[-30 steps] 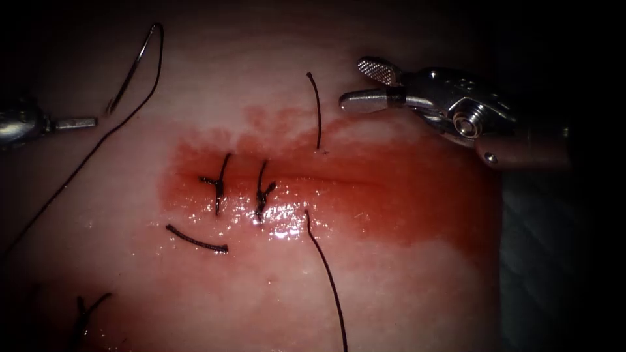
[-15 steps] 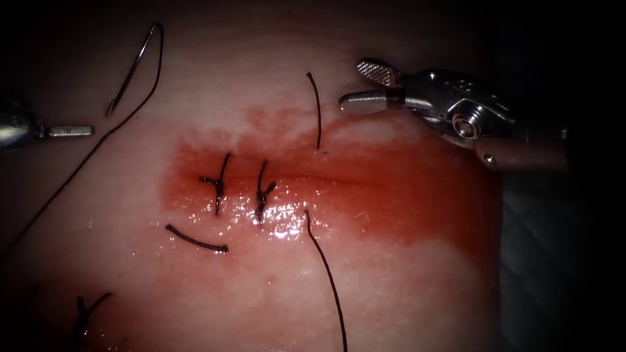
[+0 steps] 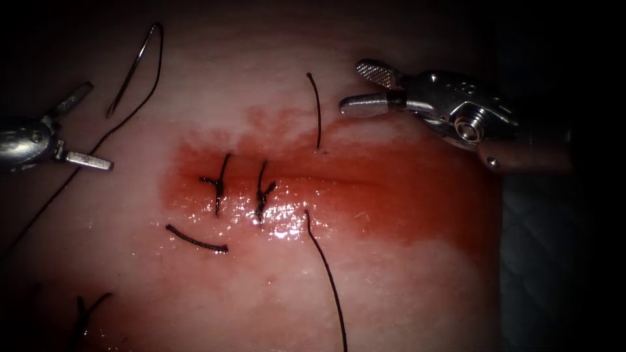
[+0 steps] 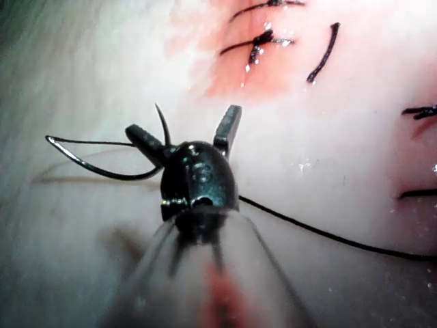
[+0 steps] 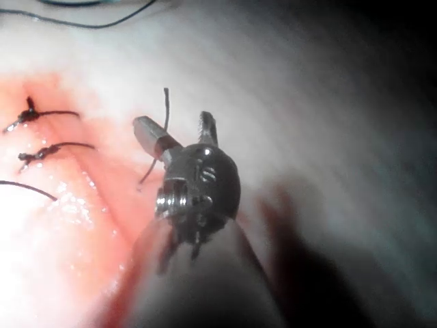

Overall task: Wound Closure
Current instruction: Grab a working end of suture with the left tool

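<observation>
Tissue (image 3: 365, 287) spans most of the endoscope frame, pale with a wet red fluid (image 3: 391, 195) patch across the middle. The cut (image 3: 326, 179) runs horizontally through that patch; two knotted stitches (image 3: 218, 186) sit on its left part, side by side. A third pass of thread (image 3: 317, 111) enters above the cut right of the stitches, its short end sticking up toward the upper middle, and the other strand leaves below the cut and runs down to the bottom edge of the frame. Right gripper (image 3: 355, 83) at upper right, jaws wide apart, holding nothing, tips just right of that upright thread end; the same shows in the right wrist view, right gripper (image 5: 174, 126) spread with the thread end between and behind the jaws, not clamped. Left gripper (image 3: 88, 124) at the left edge, jaws wide, empty; in the left wrist view left gripper (image 4: 184, 130) is spread with the needle beside it. Needle (image 3: 134, 65) lies on the tissue at upper left, well left of the cut, not in the tissue, held by neither tool, just above the left gripper. Long thread trails from the needle's top down toward the lower left edge, passing between the left jaws. A loose cut end of thread (image 3: 195, 240) lies below the stitches.
</observation>
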Available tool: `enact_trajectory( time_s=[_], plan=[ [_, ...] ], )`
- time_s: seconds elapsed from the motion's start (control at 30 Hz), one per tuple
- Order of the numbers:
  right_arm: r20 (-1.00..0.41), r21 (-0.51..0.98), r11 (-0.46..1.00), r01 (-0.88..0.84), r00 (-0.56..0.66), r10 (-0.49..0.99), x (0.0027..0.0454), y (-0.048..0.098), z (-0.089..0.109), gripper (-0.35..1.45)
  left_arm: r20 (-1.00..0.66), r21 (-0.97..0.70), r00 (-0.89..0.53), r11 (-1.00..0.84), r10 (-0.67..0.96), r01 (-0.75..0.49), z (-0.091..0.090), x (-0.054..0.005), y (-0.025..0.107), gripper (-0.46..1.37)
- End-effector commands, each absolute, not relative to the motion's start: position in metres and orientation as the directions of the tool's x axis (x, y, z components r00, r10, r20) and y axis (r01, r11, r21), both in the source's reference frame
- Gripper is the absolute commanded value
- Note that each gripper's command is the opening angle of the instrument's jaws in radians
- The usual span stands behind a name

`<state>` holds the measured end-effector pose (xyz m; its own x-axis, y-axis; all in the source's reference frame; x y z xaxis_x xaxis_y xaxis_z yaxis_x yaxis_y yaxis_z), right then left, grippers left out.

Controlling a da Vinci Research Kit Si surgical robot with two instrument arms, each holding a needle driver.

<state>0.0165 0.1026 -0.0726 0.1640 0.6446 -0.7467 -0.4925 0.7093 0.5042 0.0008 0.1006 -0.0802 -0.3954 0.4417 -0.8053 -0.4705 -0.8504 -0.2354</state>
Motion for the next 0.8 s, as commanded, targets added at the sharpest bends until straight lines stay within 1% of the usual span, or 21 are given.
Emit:
enact_trajectory(
  time_s=[0.03, 0.27, 0.57, 0.8],
  plan=[
    [-0.750, 0.505, 0.719, -0.477, 0.168, 0.639, 0.0165, 0.1025, -0.0727, 1.23, -0.807, -0.254, -0.384, -0.850, 0.449, -0.461, -0.0806, 0.0007, 0.1005, 0.88],
    [-0.768, 0.492, 0.746, -0.448, 0.181, 0.615, 0.0165, 0.1020, -0.0730, 1.22, -0.817, -0.301, -0.351, -0.857, 0.459, -0.419, -0.0837, 0.0001, 0.1000, 0.77],
    [-0.777, 0.482, 0.761, -0.434, 0.191, 0.600, 0.0164, 0.1020, -0.0730, 1.22, -0.820, -0.314, -0.350, -0.867, 0.453, -0.386, -0.0857, -0.0016, 0.0984, 0.80],
    [-0.780, 0.477, 0.765, -0.432, 0.194, 0.596, 0.0163, 0.1019, -0.0730, 1.22, -0.812, -0.314, -0.364, -0.867, 0.456, -0.387, -0.0854, -0.0018, 0.0980, 0.79]
  ],
)
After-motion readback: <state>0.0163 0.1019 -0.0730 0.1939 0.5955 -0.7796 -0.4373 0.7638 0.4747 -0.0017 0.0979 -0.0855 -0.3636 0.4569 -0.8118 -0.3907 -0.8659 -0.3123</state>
